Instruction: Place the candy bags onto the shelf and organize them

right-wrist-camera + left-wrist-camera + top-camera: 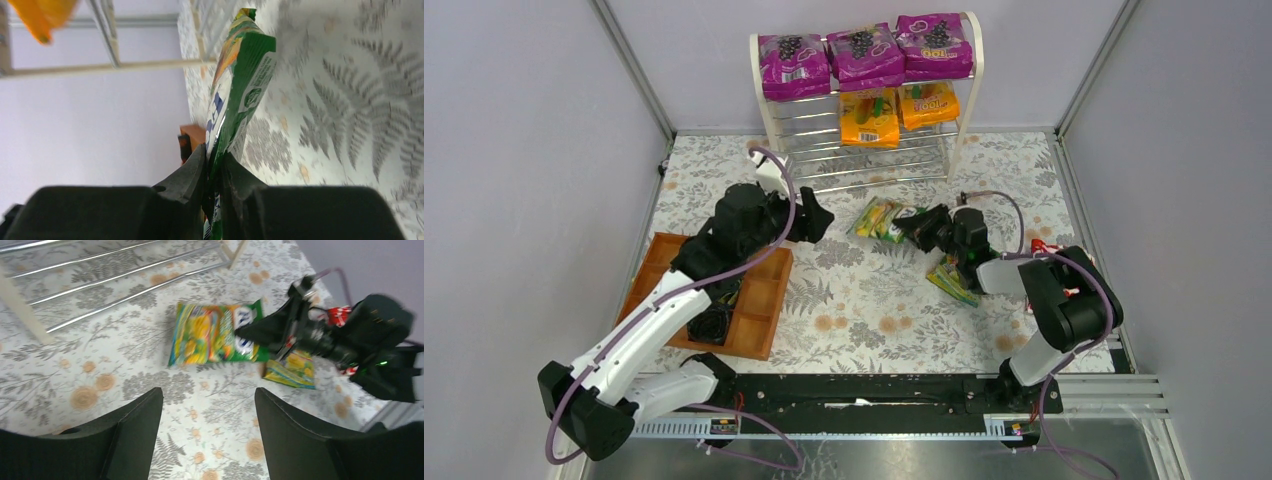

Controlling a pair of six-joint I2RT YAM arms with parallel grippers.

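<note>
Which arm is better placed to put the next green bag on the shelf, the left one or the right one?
Right. The right gripper is shut on the edge of the green bag and points left across the front of the shelf. The left gripper is open, empty and hovers apart from it.

Three glossy purple plastic packets point(865, 55) crown the white chrome-rod rack point(874, 160), two orange packets point(870, 117) below; a green-yellow packet point(876, 217) and its twin point(952, 280) lie out front, unshelved.

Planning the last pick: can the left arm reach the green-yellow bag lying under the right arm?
Probably not: the loose bag lies partly under the right arm, and the right pincer, shut on the other bag, blocks the open left pincer.
</note>
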